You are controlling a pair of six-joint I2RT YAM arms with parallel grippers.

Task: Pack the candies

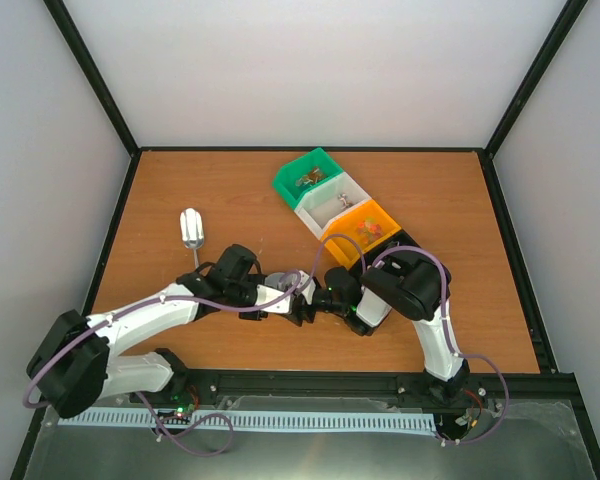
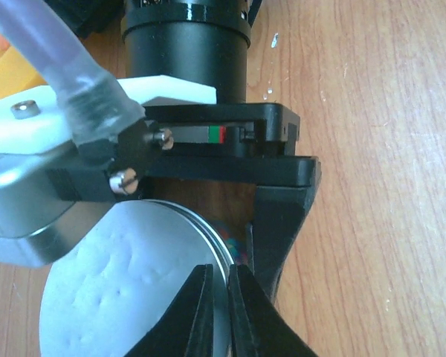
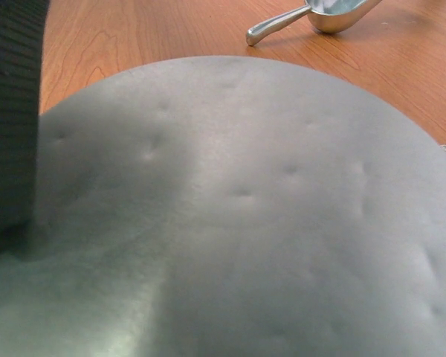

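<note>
Both arms meet at the middle of the tabletop (image 1: 180,180), over a small clear jar (image 2: 230,239) capped with a round metal lid (image 2: 126,290). The left pincer (image 2: 219,271) is almost closed, its two black fingers nipping the lid's rim from either side. The right pincer (image 1: 310,292) stands wide and clasps the jar, and the one finger (image 2: 282,223) I can see lies against its clear wall; from the right wrist the lid fills nearly the whole view.

The candies (image 2: 238,251) show as small coloured specks through the jar's wall, just under the lid's edge. More of them lie in the green bin (image 1: 288,182), the white bin (image 1: 315,218) and the orange bin (image 1: 345,232), which run in a slanted row behind the arms. A black bin (image 1: 408,240) ends the row, half hidden by the right arm.

A metal scoop (image 1: 191,226) lies on the wood to the left, well apart from the jar.
</note>
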